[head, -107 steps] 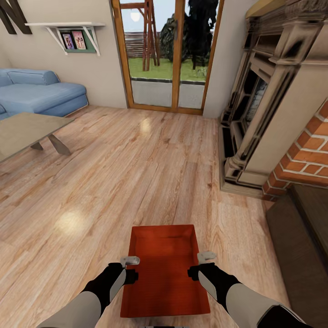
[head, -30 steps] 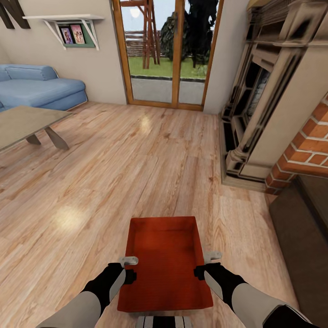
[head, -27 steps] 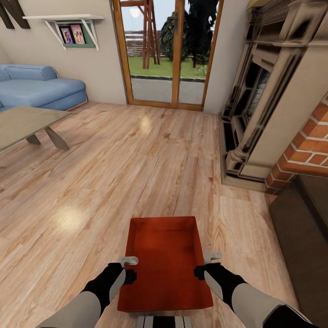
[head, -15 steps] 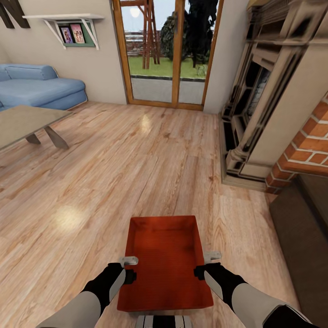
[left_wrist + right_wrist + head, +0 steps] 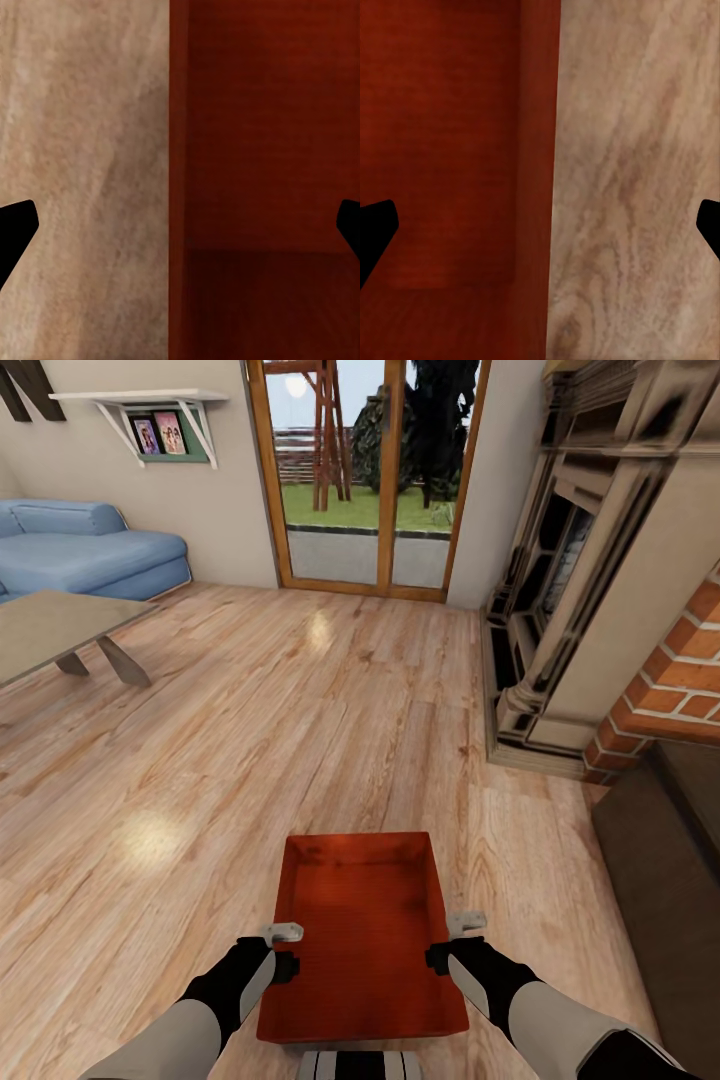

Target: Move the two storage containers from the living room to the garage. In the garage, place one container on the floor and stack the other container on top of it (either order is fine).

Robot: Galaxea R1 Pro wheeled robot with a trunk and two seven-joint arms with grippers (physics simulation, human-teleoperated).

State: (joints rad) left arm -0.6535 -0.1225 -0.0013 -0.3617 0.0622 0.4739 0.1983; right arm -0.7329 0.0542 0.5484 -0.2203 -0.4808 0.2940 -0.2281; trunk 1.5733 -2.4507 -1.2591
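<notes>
The living room holds steady in the head view against half a second ago, after the larger camera shift seconds earlier: blue sofa (image 5: 85, 555) at upper left, fireplace (image 5: 600, 590) at right, glass doors (image 5: 365, 475) at top centre. The robot seems to have paused. One storage container (image 5: 362, 935) sits at lower centre, barely nearer. The left gripper (image 5: 285, 934) and right gripper (image 5: 466, 923) straddle its side walls, fingers spread, unclenched. The lift probably has not begun; the garage remains ahead.
</notes>
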